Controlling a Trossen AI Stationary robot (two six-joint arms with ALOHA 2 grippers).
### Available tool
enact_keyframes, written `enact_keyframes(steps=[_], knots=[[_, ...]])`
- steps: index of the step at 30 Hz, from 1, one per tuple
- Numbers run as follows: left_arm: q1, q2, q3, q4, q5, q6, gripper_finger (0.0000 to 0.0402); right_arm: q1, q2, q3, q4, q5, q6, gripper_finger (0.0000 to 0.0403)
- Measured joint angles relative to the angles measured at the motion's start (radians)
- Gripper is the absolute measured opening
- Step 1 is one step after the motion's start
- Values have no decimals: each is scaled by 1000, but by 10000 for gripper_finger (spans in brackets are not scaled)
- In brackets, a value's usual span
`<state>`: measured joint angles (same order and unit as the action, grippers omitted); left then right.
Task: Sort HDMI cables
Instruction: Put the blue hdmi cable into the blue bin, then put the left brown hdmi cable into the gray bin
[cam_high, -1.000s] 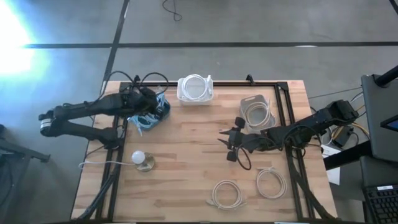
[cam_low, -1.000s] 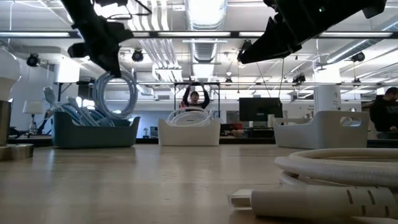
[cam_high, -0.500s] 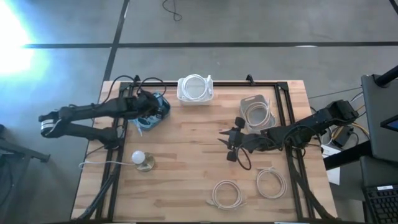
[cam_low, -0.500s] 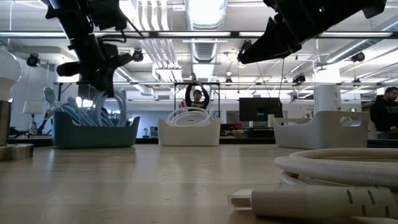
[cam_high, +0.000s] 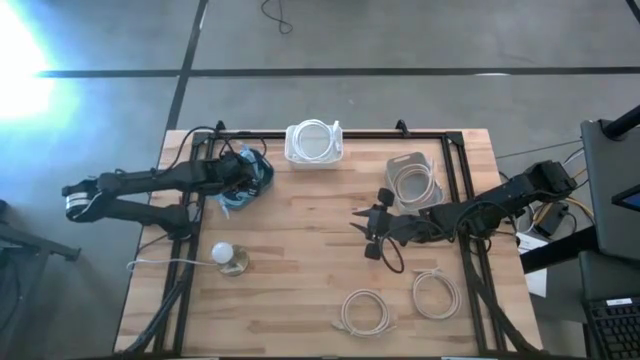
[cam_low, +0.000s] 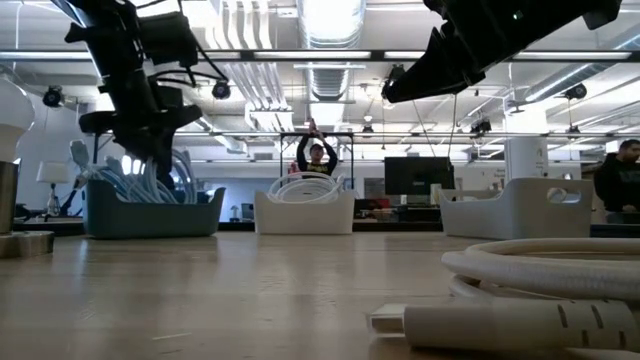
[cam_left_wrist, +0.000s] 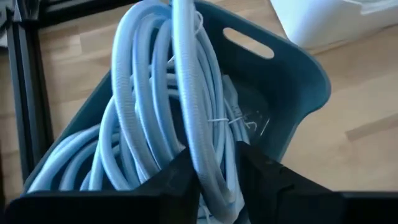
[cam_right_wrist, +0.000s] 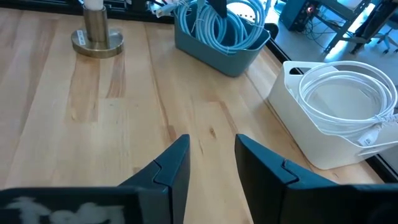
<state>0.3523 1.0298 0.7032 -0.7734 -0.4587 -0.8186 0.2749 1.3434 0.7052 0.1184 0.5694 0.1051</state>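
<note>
My left gripper (cam_high: 241, 177) (cam_left_wrist: 211, 163) reaches down into the blue bin (cam_high: 266, 174) (cam_left_wrist: 292, 74) at the table's far left, opening around a light blue HDMI cable coil (cam_left_wrist: 186, 87). More light blue coils (cam_left_wrist: 81, 162) lie in that bin. My right gripper (cam_high: 372, 232) (cam_right_wrist: 211, 163) hovers open above the table's middle, touching nothing. A white coil (cam_high: 314, 138) lies in the white bin (cam_high: 296, 155). A beige coil (cam_high: 412, 183) lies in the grey bin (cam_high: 404, 160). Two pale coils (cam_high: 364, 310) (cam_high: 435, 293) lie flat on the table near its near edge. My left gripper is letting go of the light blue coil between its two fingers, on a bundle of several turns (cam_left_wrist: 200, 144) at the coil's upper side. The fingers come from above, pointing down. The coil stands on edge inside the blue bin, its lower part among the other coils there.
A small round white light bulb on a metal base (cam_high: 229, 257) (cam_right_wrist: 96, 34) stands near the left edge. A black frame rail (cam_high: 440, 135) runs along the far and right sides. Bare wood (cam_high: 300, 240) lies between the bins and the loose coils. A person (cam_low: 316, 155) stands far behind the table.
My left gripper has gone down and a little toward the table's left, carrying the light blue coil from hanging above the blue bin down into it. The coil now stands inside the bin among the others. The right arm has kept still.
</note>
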Motion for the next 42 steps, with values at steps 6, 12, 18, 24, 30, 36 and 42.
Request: enact_keyframes(steps=[6,12,18,24,30,36,42], knots=[[0,0,64,-112,-3,59,133,0,0,0,0,0,0,125],[0,0,172,-322,-58,60,147,0,0,0,0,0,0,132],[0,0,265,-390,-84,90,147,0,0,0,0,-2,0,128],[-13,-1,318,-311,-83,209,145,0,0,0,-2,-142,35,129],[-46,0,303,-83,14,509,143,0,0,0,-50,-303,128,151],[-79,3,298,123,131,662,135,10,0,0,-135,-426,274,184],[-81,3,294,170,132,717,126,48,45,-1,-166,-490,361,204]])
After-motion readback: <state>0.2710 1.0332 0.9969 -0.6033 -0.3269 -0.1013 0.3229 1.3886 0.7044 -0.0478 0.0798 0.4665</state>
